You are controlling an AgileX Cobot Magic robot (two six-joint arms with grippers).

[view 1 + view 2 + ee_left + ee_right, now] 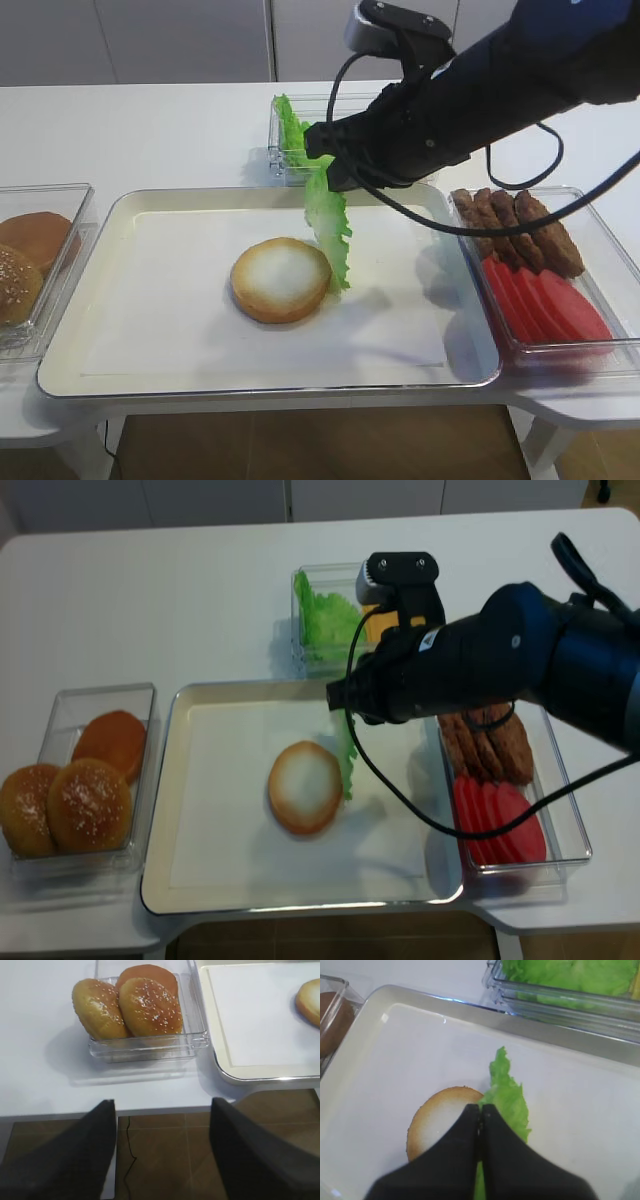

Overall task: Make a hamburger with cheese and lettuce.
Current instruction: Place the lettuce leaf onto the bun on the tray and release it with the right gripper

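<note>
The lettuce (330, 225) is pinched in the closed right gripper (481, 1116) and hung vertically beside the bun half (281, 279) on the tray (120, 215), ready for lowering; the left gripper (162, 1110) is held wide, idle.

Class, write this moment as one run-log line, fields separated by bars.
right gripper: shut on lettuce | lettuce: hanging beside bun half | left gripper: open, idle | tray: holds bun half
</note>
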